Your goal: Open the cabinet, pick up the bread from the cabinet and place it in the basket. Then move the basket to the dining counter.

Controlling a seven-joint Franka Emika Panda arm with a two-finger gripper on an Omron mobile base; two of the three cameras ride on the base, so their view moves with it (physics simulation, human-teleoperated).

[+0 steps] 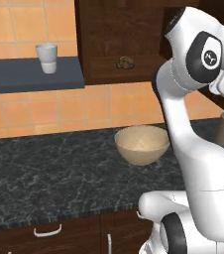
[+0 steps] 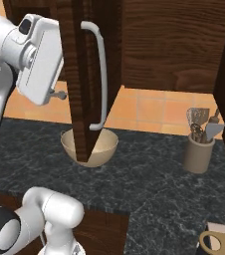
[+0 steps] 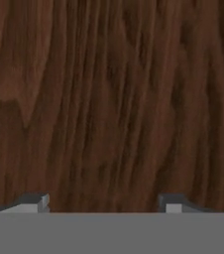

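The dark wood cabinet (image 1: 119, 39) stands open, and its door (image 2: 84, 74) with the long silver handle (image 2: 102, 74) is swung out toward me. Inside on the cabinet floor lies the small tan bread (image 1: 125, 62). Below it the round beige basket (image 1: 142, 144) (image 2: 89, 148) sits on the black granite counter (image 1: 59, 168), with nothing in it. My gripper (image 3: 102, 204) is open, its fingertips (image 3: 32, 203) wide apart and close against the door's wood face. In the right base view the white hand sits just left of the door edge, one fingertip showing at it. The dining counter is out of view.
A white cup (image 1: 46, 58) stands on a dark shelf (image 1: 29, 74) left of the cabinet. A utensil holder (image 2: 199, 149) stands on the counter at right, and a tan mug (image 2: 219, 241) sits at the near right corner. Drawers (image 1: 47, 230) run under the counter.
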